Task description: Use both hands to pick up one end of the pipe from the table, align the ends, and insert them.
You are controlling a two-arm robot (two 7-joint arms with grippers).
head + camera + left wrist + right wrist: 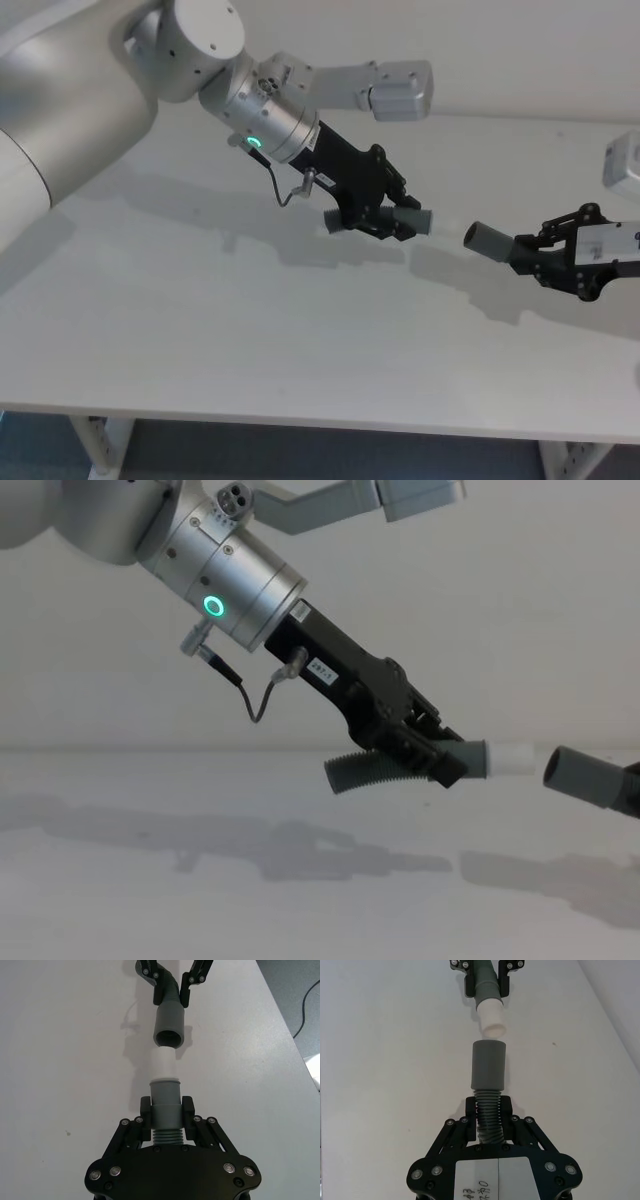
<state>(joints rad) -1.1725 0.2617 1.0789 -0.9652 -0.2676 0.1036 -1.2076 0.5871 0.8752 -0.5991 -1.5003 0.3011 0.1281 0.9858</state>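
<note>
Gripping the short hose [165, 1110] by its cuff, the left gripper [166, 1115] holds the white spigot [163, 1066] above the table [60, 1060], aimed for insertion at the cuff [169, 1026] of the hose clamped just behind it by the right gripper [172, 980], a small gap between.

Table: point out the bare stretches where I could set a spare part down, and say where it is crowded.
The table is bare along its near edge and below the left gripper and the right gripper. It is crowded only in the air between them, where the white spigot faces the plain grey cuff across a small gap.
</note>
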